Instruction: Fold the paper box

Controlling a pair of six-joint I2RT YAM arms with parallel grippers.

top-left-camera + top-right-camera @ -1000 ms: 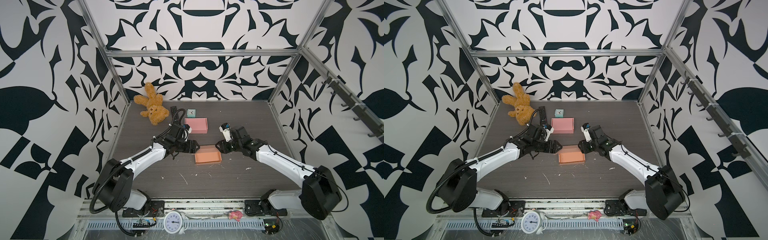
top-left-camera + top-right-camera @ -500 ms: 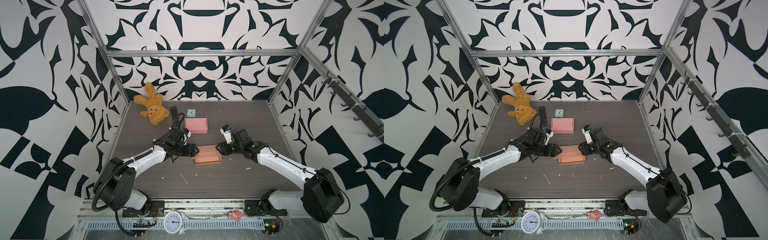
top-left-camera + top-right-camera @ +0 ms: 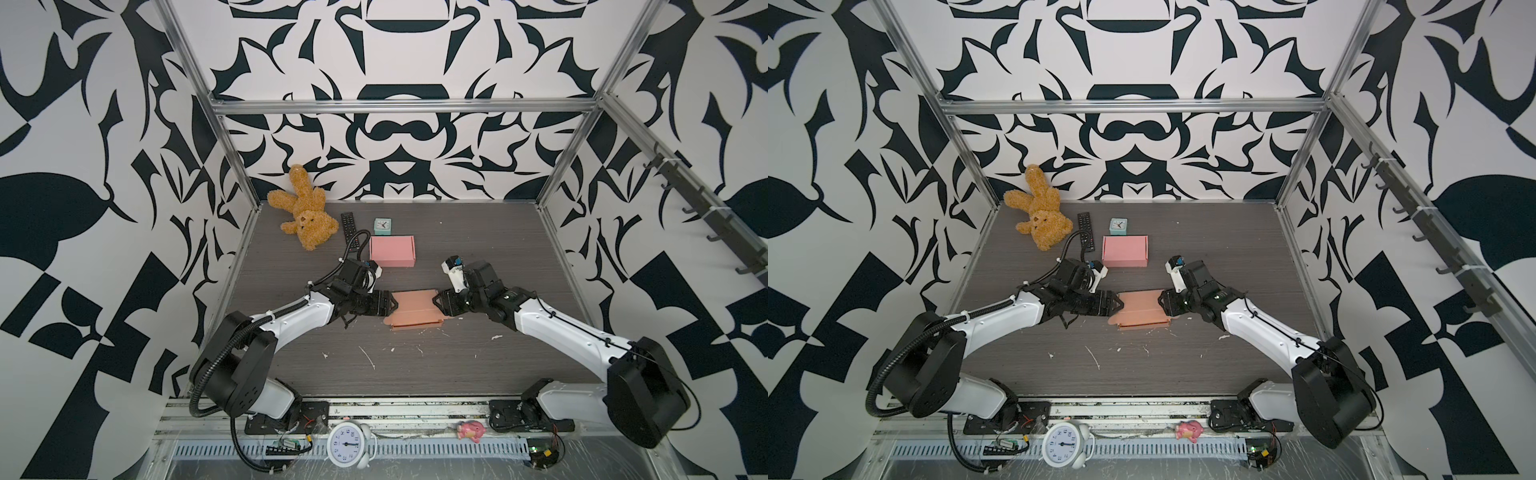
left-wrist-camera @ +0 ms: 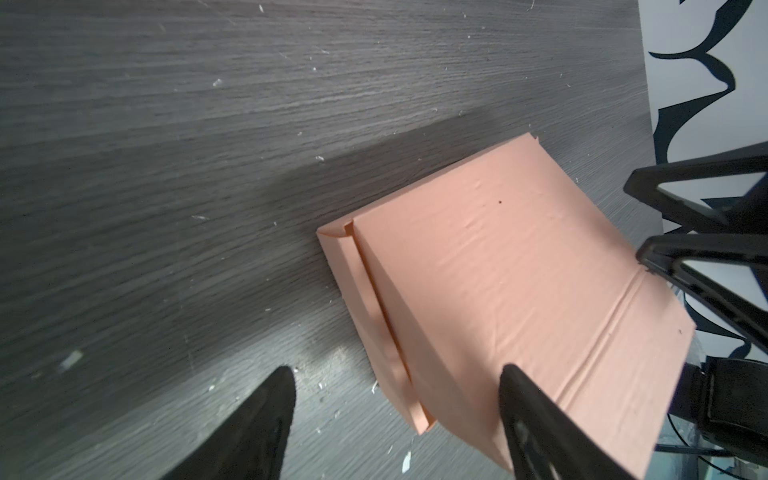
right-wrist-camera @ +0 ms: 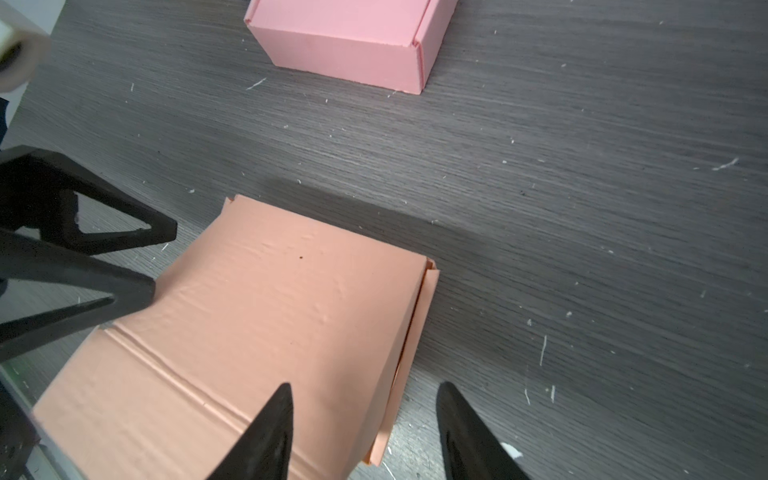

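Between left gripper [image 3: 392, 305] and right gripper [image 3: 436, 302], on the table [image 3: 457, 365], lies my paper box [image 3: 415, 312] — long axis running one to the other; both spread, nothing clamped, each straddling an end, equally near.

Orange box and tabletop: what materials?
Orange box: looks like thin corrugated cardboard, matte; faint ripples, pressed crease lines and cut edges show. Tabletop: dark grey wood-grain surface, likely laminate, low sheen; printed or real grain cannot be told.
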